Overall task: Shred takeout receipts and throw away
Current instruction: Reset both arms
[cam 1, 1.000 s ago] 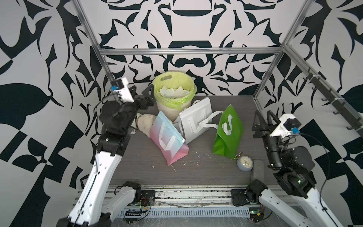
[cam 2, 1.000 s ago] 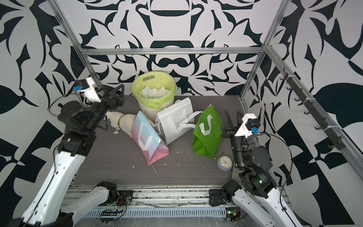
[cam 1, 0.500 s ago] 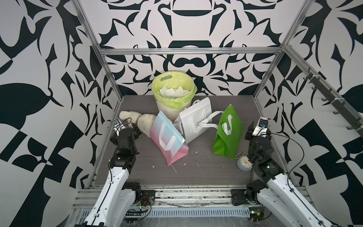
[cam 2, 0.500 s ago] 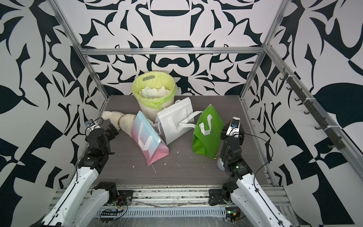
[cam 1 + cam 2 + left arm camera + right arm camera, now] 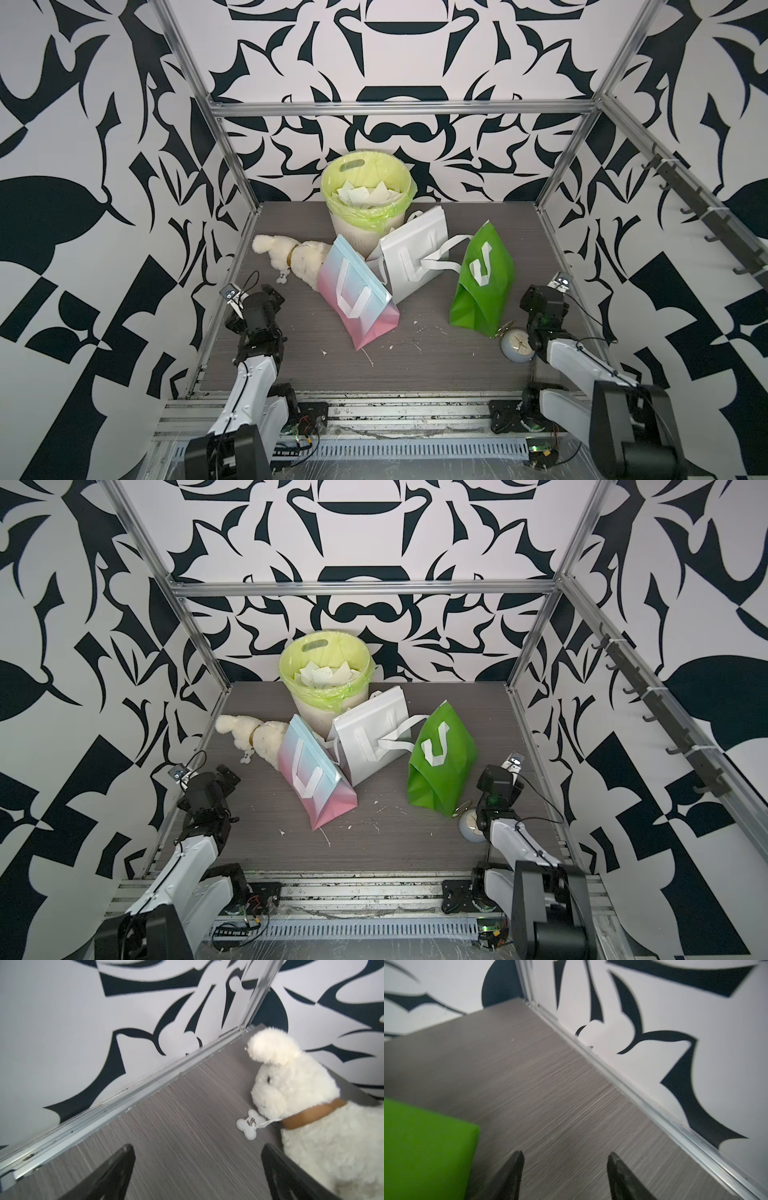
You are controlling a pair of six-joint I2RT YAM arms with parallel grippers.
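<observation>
Left wrist view: left end effector (image 5: 197, 1147) is spread wide with nothing between the fingers, over bare counter (image 5: 187, 1115). Plush dog (image 5: 301, 1105) lies just beside one finger. It has a brown collar (image 5: 311, 1114) and a bone-shaped tag (image 5: 249, 1127) flat on the counter; the short mark on the tag is not readable. Aluminium rail (image 5: 124, 1103) runs along the counter edge at the foot of the black-and-white patterned wall (image 5: 62, 1043). An open strip of counter runs between rail and dog up to the corner post (image 5: 255, 1001).

Right wrist view, blurred: right end effector (image 5: 564, 1154) has its fingers apart and holds nothing. Green bag (image 5: 425, 1147) is close at one side, not touching. Counter is bare from there to the rail and the far corner.

Both top views: takeout receipts (image 5: 365, 195) (image 5: 324, 673) are torn white scraps inside the bin (image 5: 353, 237). The bin has a yellow-green liner (image 5: 374, 214) and stands back centre by the wall. Pink-blue bag (image 5: 357, 299), white bag (image 5: 409, 257) and green bag lie in a row in front of it, with white ribbon handles. The pink-blue bag overlaps the dog. Small round clock (image 5: 515, 345) sits at the green bag's front corner, just beside the right arm. A few white crumbs (image 5: 368, 359) lie on the grey wood-grain counter in front of the bags. The front strip is open. Both end effectors sit low, near the side rails, well apart.
</observation>
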